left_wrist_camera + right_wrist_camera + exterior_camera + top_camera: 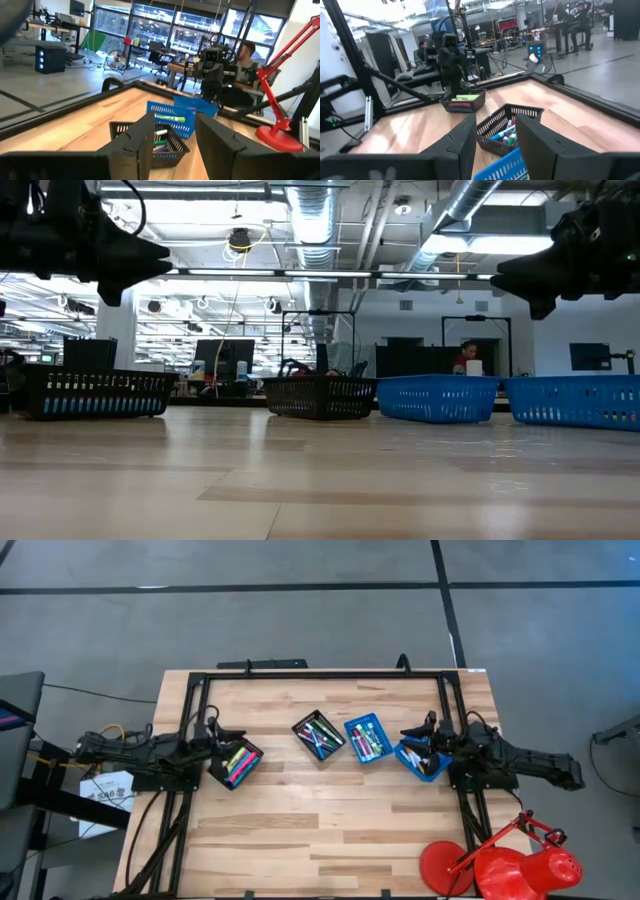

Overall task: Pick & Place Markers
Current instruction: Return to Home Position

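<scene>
I have the pale wooden desk [330,830] in front of me, with four small mesh bins in a loose row across its middle. All the short capped markers [320,736] I can see lie inside those bins. From the left arm's side there is a black mesh bin [95,393] holding pink and green markers, then a second black mesh bin [320,396]. Next comes a blue mesh bin [437,398], and another blue mesh bin [575,401] sits nearest the right arm.

The left gripper [214,730] hangs just beside the first black bin. In its wrist view the fingers are spread apart and hold nothing. The right gripper [418,732] hangs over the edge of the far blue bin, and its fingers are also spread and hold nothing. In the low view both arms are high above the desk top. A red desk lamp [500,865] stands at the desk's near right corner.
</scene>
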Controlling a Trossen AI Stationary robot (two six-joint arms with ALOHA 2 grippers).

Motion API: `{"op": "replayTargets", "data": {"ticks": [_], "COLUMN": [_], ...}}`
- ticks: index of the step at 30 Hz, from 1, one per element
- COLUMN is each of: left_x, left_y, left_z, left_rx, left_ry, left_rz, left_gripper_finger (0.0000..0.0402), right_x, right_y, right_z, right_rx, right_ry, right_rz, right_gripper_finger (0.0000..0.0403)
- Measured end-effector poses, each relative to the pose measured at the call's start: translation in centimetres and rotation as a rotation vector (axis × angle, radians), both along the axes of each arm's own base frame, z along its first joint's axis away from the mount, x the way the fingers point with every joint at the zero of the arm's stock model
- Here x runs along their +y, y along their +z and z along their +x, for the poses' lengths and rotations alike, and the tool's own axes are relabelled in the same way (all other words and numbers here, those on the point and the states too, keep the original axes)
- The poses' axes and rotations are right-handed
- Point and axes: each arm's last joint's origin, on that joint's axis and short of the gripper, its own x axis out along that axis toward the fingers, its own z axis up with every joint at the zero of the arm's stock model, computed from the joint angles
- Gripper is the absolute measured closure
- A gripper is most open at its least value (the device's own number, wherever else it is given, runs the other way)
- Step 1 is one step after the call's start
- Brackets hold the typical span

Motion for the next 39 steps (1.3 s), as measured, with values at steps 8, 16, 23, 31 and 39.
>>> {"op": "replayTargets", "data": {"ticks": [8,16,23,31,39], "left_x": [-0.1,-0.1,-0.2,-0.2,-0.2], "left_y": [-0.4,-0.8,-1.1,-1.3,-1.3], "left_z": [0.4,0.7,0.9,1.1,1.1], "left_rx": [0.053,0.102,0.132,0.157,0.160], "left_ry": [0.000,0.000,0.000,0.000,0.000], "left_rz": [0.014,0.023,0.029,0.034,0.034], "left_gripper_finger": [0.0266,0.0266,0.0266,0.0266,0.0266], "right_x": [0.0,0.0,0.0,0.0,0.0], "right_y": [0.0,0.0,0.0,-0.1,-0.1], "right_z": [0.0,0.0,0.0,0.0,0.0], "right_rx": [-0.005,-0.004,-0.004,-0.004,-0.003], "right_ry": [0.000,0.000,0.000,0.000,0.000], "right_rz": [0.034,0.035,0.035,0.035,0.035], "right_gripper_finger": [0.0273,0.0274,0.0275,0.0273,0.0275]}}
